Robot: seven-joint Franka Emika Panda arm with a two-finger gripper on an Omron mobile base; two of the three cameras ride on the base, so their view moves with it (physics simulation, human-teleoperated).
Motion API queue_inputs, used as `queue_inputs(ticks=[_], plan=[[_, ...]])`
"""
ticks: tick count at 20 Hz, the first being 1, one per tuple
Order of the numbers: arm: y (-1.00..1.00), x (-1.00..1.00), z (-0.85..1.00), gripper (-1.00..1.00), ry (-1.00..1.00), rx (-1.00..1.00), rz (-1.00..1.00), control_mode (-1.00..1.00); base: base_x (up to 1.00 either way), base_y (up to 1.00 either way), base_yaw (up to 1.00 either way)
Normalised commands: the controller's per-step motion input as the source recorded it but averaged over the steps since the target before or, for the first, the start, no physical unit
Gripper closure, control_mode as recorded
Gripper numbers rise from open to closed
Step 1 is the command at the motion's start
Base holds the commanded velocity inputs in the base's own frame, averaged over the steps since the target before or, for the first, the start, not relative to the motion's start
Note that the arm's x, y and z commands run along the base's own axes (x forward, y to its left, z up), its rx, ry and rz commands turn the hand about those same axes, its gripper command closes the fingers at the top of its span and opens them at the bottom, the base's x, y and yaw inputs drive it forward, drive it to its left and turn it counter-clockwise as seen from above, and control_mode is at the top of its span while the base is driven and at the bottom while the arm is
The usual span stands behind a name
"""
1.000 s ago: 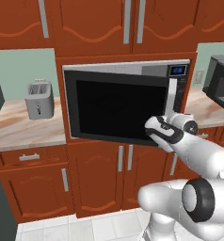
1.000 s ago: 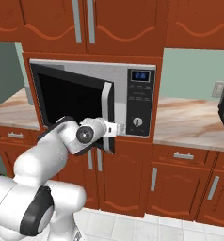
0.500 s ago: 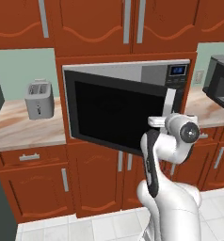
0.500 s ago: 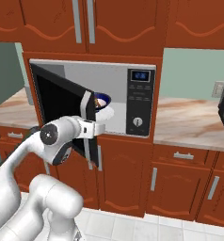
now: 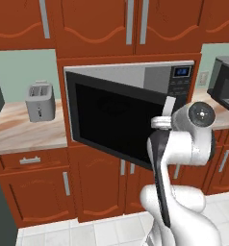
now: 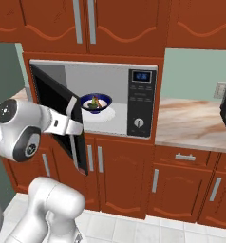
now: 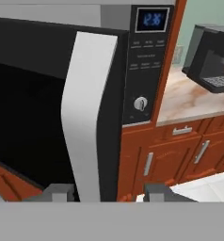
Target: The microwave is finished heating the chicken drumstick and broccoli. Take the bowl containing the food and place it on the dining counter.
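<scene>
The microwave [image 6: 142,102] is built in under the wall cabinets, and its black glass door [image 5: 111,120] stands about half open. Inside it, on the light floor, rests the dark blue bowl [image 6: 96,102]. A green bit of broccoli [image 6: 93,100] and an orange-brown drumstick piece [image 6: 98,104] lie in the bowl. My gripper [image 7: 109,193] is open at the door's silver handle [image 7: 88,108]. The handle runs down between the fingers, close to the left one and apart from the right one. From the base, the gripper [image 6: 76,126] sits at the door's free edge. The dining counter is out of view.
A silver toaster [image 5: 40,101] stands on the counter left of the microwave. A black coffee machine [image 5: 224,89] stands on the counter to the right. Red-brown cabinets and drawers [image 6: 181,190] run below, and the open door juts out over the tiled floor.
The microwave door has swung further open with my hand at its handle, baring the bowl inside. The arm has folded back toward the base, and the fingers have spread wider.
</scene>
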Motion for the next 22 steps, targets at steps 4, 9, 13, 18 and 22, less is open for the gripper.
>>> queue_inputs(ticks=[4,9,13,18,22], plan=[[-0.02,-1.0,-0.14,-1.0,0.0,0.0,0.06,-1.0,0.0,0.0,0.0],[-0.75,-0.95,-0.03,-1.0,-0.02,0.07,0.12,-1.0,0.0,0.0,0.0],[-1.0,-0.21,0.0,-1.0,0.0,0.27,0.15,-1.0,0.0,0.0,0.0],[-1.0,0.37,-0.17,-1.0,0.0,0.34,0.23,-1.0,0.0,0.0,0.0],[-0.48,0.91,-0.3,-1.0,0.08,0.25,0.14,-1.0,0.0,0.0,0.0]])
